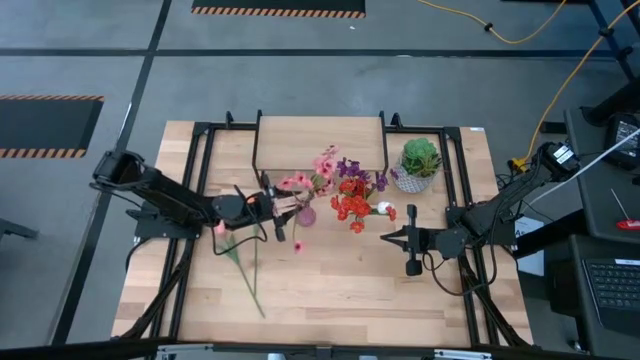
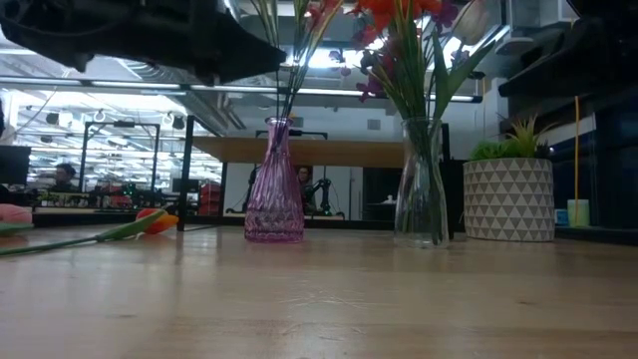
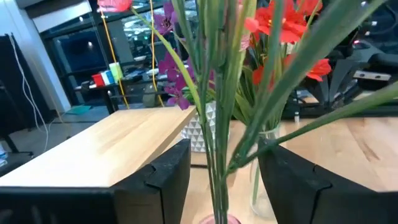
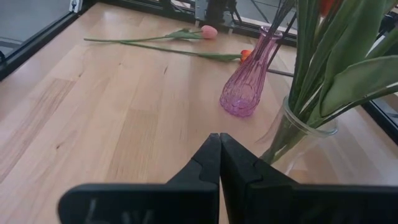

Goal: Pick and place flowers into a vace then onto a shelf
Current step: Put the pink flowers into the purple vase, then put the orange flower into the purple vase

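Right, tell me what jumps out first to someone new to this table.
The clear vase packed with red and purple flowers stands mid-table, next to a pink vase holding a few stems. The left gripper hangs open around those stems above the pink vase. Two tulips lie flat on the table to the left, and the right gripper waits shut nearby.

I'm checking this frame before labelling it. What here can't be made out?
- Left gripper: whether it grips the stems or only brackets them; in the left wrist view the frame edge cuts them off.
- Purple vase: its mouth is hidden by blossoms in the high view.
- Shelf: its legs are hidden beneath its board.
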